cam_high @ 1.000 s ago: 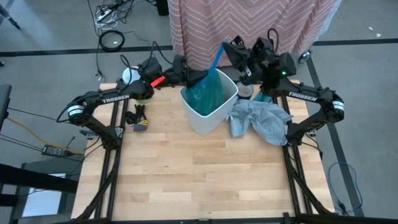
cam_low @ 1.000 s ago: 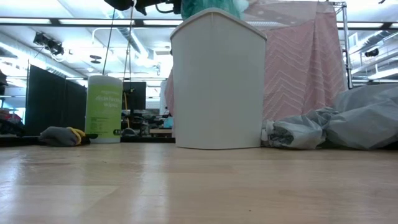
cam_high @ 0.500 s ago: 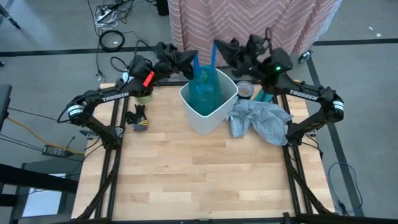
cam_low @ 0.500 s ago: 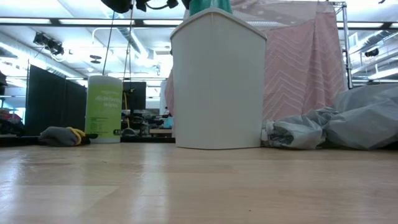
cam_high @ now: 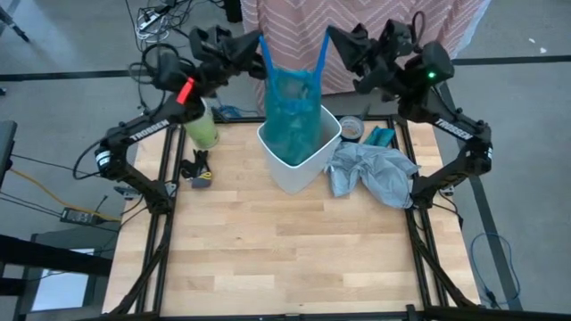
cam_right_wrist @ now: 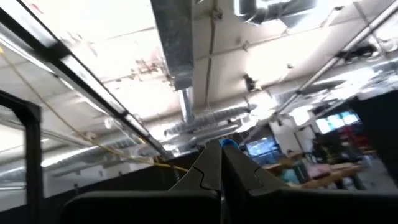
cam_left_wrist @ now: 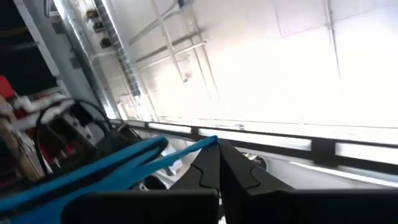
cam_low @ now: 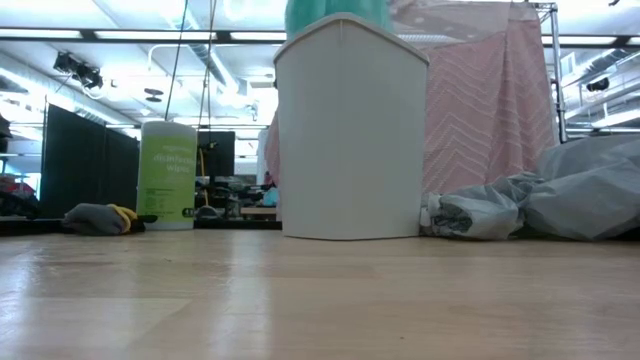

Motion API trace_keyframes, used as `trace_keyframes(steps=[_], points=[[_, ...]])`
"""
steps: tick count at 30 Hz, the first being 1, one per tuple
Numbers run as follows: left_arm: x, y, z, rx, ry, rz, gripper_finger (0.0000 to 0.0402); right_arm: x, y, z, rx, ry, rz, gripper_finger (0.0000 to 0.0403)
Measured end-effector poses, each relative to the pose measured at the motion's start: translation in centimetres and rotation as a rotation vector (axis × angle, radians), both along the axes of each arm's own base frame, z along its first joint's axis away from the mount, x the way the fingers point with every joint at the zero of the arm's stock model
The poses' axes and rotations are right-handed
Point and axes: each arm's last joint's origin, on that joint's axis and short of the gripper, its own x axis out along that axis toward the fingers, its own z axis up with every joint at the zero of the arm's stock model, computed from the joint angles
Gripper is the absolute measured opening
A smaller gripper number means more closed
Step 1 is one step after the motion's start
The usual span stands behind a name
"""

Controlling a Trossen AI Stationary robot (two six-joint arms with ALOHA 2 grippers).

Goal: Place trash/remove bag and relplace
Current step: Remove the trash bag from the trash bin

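1. While both arms stand raised over the far edge of the table, the teal bag point(cam_high: 292, 102) hangs between them — its body stretched upright, lower end inside the white bin point(cam_high: 300, 153).
2. Left gripper point(cam_high: 259, 40) is pinched tight on the bag's left handle; right gripper point(cam_high: 328, 34) is pinched tight on the right handle. Each sits about equally near.
3. Bag's long axis runs vertical, straight below the grippers — judged: a clean lift needs both to rise evenly.
4. No trash pieces visible outside the bin; grey bag point(cam_high: 373, 171) lies just right of it.
5. Writing: "TROSSEN" reads on the left arm point(cam_high: 141, 131); green canister point(cam_low: 167, 174) label is partly legible, roughly "disinfecting wipes".
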Motion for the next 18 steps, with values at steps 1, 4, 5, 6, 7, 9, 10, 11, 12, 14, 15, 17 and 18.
trace_keyframes(steps=[1, 4, 5, 6, 7, 9, 10, 11, 12, 14, 15, 17, 18], points=[[-0.2, -0.1, 0.5, 0.004, 0.004, 0.013, 0.0002, 0.0, 0.0, 0.2, -0.002, -0.004, 0.011, 0.0000], [-0.2, -0.3, 1.5, 0.002, 0.011, 0.053, 0.0002, 1.2, -0.3, 0.9, -0.014, -0.020, 0.050, 0.0000], [-0.2, -0.4, 1.8, 0.003, 0.004, 0.056, 0.0002, 1.8, -0.5, 1.1, -0.013, -0.024, 0.067, 0.0000], [0.0, -0.4, 1.9, 0.004, 0.003, 0.054, 0.0002, 2.6, -0.7, 1.1, -0.005, -0.023, 0.090, 0.0000], [0.2, -0.3, 2.0, 0.006, 0.002, 0.053, 0.0002, 3.5, -0.9, 1.2, 0.000, -0.022, 0.112, 0.0000], [0.7, -0.1, 2.2, 0.007, 0.003, 0.046, 0.0002, 5.0, -1.3, 1.5, -0.005, -0.027, 0.159, 0.0000], [0.8, -0.1, 2.3, 0.003, -0.002, 0.040, 0.0002, 5.6, -1.5, 1.7, -0.012, -0.035, 0.180, 0.0000], [0.9, 0.0, 2.5, -0.006, -0.008, 0.029, 0.0002, 6.0, -1.6, 2.2, -0.020, -0.049, 0.200, 0.0000], [0.9, 0.1, 2.8, -0.008, -0.023, 0.023, 0.0002, 6.2, -1.7, 2.6, -0.027, -0.061, 0.213, 0.0000], [0.5, 0.3, 3.8, -0.001, -0.062, 0.018, 0.0002, 6.4, -1.9, 3.4, -0.035, -0.065, 0.223, 0.0000], [0.2, 0.3, 4.4, 0.009, -0.082, 0.020, 0.0002, 6.6, -2.0, 3.3, -0.042, -0.067, 0.229, 0.0000], [-0.4, 0.3, 5.6, 0.032, -0.121, 0.033, 0.0002, 6.6, -2.5, 2.9, -0.018, -0.085, 0.245, 0.0000], [-0.8, 0.3, 6.2, 0.045, -0.140, 0.041, 0.0002, 6.7, -2.6, 2.7, -0.002, -0.072, 0.251, 0.0000]])
